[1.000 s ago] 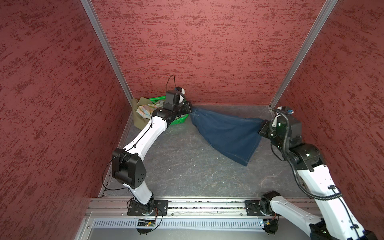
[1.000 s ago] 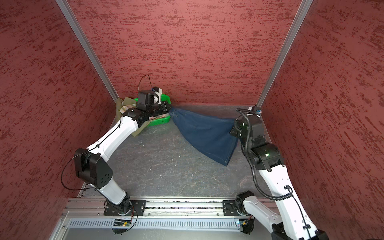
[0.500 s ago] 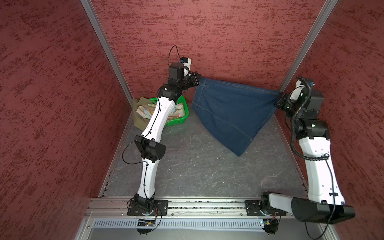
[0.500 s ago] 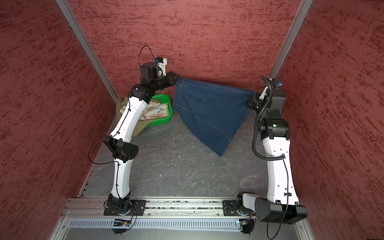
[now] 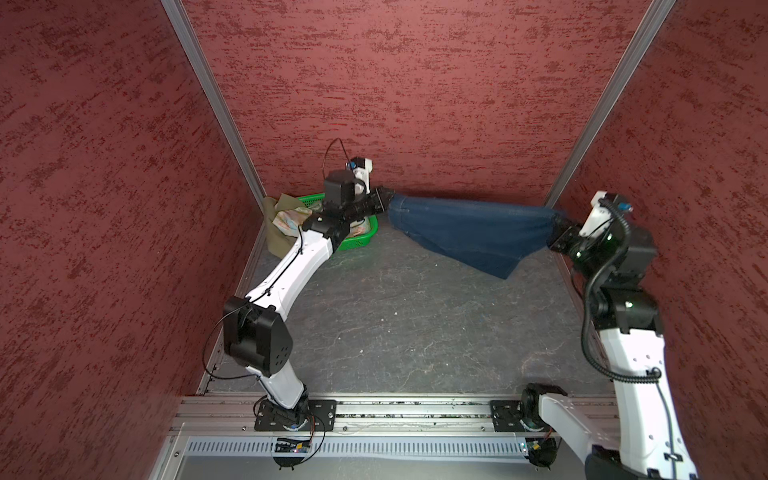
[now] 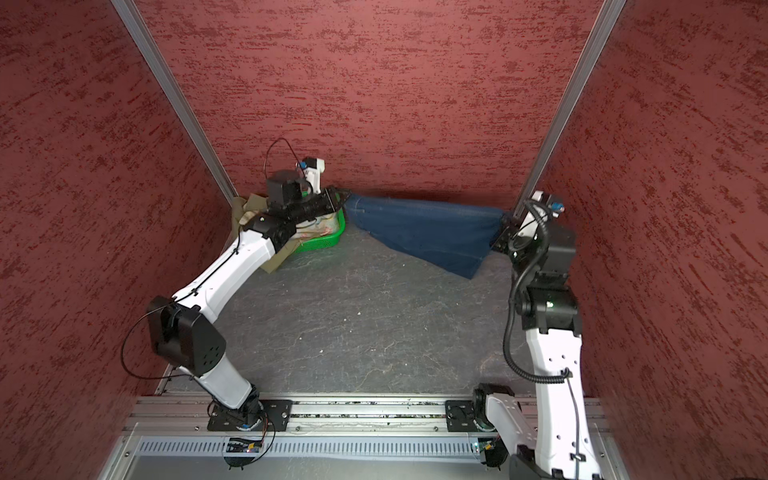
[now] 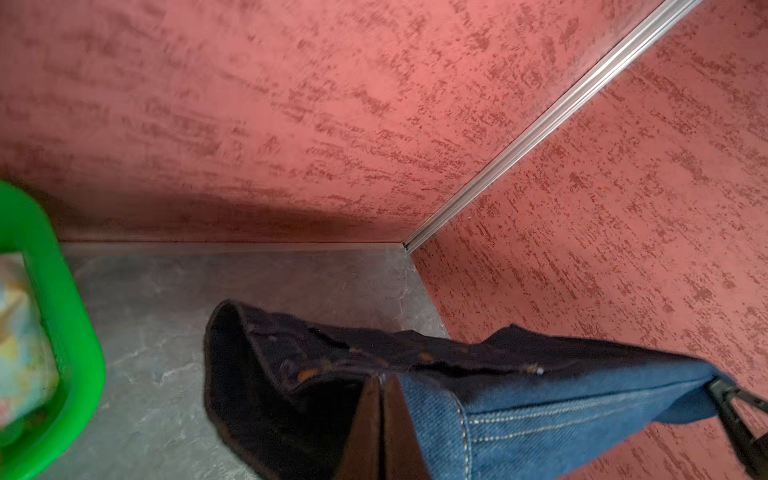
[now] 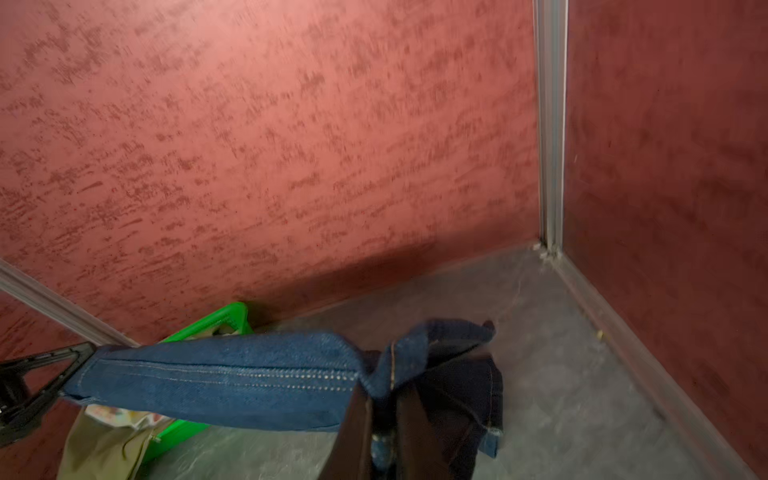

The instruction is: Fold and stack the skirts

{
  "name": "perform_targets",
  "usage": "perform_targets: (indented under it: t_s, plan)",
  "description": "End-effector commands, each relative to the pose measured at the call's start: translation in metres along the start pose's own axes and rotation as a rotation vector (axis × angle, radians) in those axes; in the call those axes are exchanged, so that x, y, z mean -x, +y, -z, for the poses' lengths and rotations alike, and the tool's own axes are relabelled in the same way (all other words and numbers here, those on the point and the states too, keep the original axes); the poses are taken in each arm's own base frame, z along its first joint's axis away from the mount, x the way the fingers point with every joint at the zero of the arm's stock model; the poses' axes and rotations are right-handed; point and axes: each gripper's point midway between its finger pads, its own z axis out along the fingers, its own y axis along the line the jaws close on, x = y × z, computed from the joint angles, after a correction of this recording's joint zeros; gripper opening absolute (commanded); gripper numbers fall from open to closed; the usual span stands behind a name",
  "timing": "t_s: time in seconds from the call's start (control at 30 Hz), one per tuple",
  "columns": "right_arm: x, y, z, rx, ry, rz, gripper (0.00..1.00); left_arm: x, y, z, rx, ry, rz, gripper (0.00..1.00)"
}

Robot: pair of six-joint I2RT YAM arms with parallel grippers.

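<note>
The dark blue denim skirt [image 5: 469, 232] [image 6: 424, 232] hangs stretched by its waistband along the back wall, with its lower corner reaching the table. My left gripper [image 5: 384, 199] [image 6: 338, 199] [image 7: 381, 378] is shut on the waistband's left end, beside the basket. At the right end, my right gripper [image 5: 557, 226] [image 6: 500, 230] [image 8: 384, 392] pinches the denim, a narrow gap filled with cloth between its fingers. The pale floral skirt [image 5: 289, 218] [image 6: 320, 230] lies in the basket. The olive-green skirt [image 5: 276, 241] [image 6: 274, 259] hangs over the basket's left side.
A green plastic basket [image 5: 361, 239] [image 6: 332, 239] [image 7: 70, 332] [image 8: 220, 320] stands in the back left corner. Red walls close in the grey table [image 5: 395, 324] on three sides. A metal rail [image 5: 395, 409] runs along the front edge.
Both arms rose high against the back wall and came partly down again, carrying the denim skirt with them. The skirt hangs higher now than at first, and its bottom corner meets the table.
</note>
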Motion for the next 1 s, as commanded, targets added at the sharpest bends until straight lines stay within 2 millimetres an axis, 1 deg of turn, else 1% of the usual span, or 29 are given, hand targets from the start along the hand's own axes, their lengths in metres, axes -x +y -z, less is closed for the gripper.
perform_targets:
  t_s: [0.0,0.03,0.1,0.13,0.17,0.23,0.27,0.33,0.4,0.5,0.57,0.63,0.67,0.77,0.83,0.9,0.97]
  plan:
    - [-0.058,-0.015,0.013,-0.008,0.076,-0.100,0.56,-0.061,0.057,-0.006,0.043,-0.009,0.085,0.14]
    - [-0.073,-0.018,0.019,-0.015,0.105,-0.117,0.69,-0.081,0.067,-0.003,0.050,0.005,0.101,0.30]
    - [-0.085,-0.023,0.033,-0.042,0.137,-0.141,0.82,-0.105,0.072,0.006,0.045,0.014,0.106,0.43]
    - [-0.085,-0.024,0.039,-0.052,0.143,-0.145,0.84,-0.113,0.073,0.012,0.054,0.013,0.093,0.51]
    - [-0.084,-0.025,0.044,-0.064,0.143,-0.150,0.84,-0.115,0.073,0.017,0.069,0.004,0.080,0.53]
    - [-0.080,-0.023,0.049,-0.072,0.155,-0.151,0.84,-0.114,0.071,0.030,0.089,-0.020,0.058,0.54]
    - [-0.082,-0.023,0.047,-0.077,0.172,-0.154,0.84,-0.113,0.068,0.035,0.092,-0.028,0.051,0.55]
    - [-0.088,-0.022,0.037,-0.071,0.221,-0.172,0.83,-0.111,0.063,0.043,0.100,-0.032,0.025,0.57]
    - [-0.102,-0.021,0.017,-0.055,0.291,-0.199,0.83,-0.113,0.058,0.048,0.121,-0.022,-0.011,0.57]
    - [-0.124,-0.030,-0.013,-0.072,0.368,-0.216,0.82,-0.119,0.055,0.054,0.153,-0.006,-0.056,0.57]
    - [-0.134,-0.032,-0.032,-0.064,0.399,-0.215,0.82,-0.123,0.058,0.053,0.179,0.013,-0.076,0.58]
    - [-0.139,-0.031,-0.050,-0.058,0.425,-0.198,0.83,-0.128,0.064,0.050,0.216,0.050,-0.080,0.61]
    - [-0.142,-0.029,-0.060,-0.051,0.441,-0.182,0.83,-0.130,0.066,0.047,0.234,0.069,-0.080,0.63]
    - [-0.153,-0.022,-0.091,-0.036,0.500,-0.117,0.84,-0.134,0.063,0.033,0.262,0.115,-0.103,0.69]
    - [-0.164,-0.017,-0.112,-0.039,0.547,-0.067,0.84,-0.141,0.059,0.021,0.274,0.157,-0.109,0.72]
    - [-0.174,-0.008,-0.133,-0.039,0.587,-0.002,0.86,-0.151,0.055,0.008,0.286,0.203,-0.122,0.74]
    - [-0.186,-0.009,-0.157,-0.051,0.622,0.037,0.87,-0.163,0.047,-0.003,0.291,0.248,-0.150,0.75]
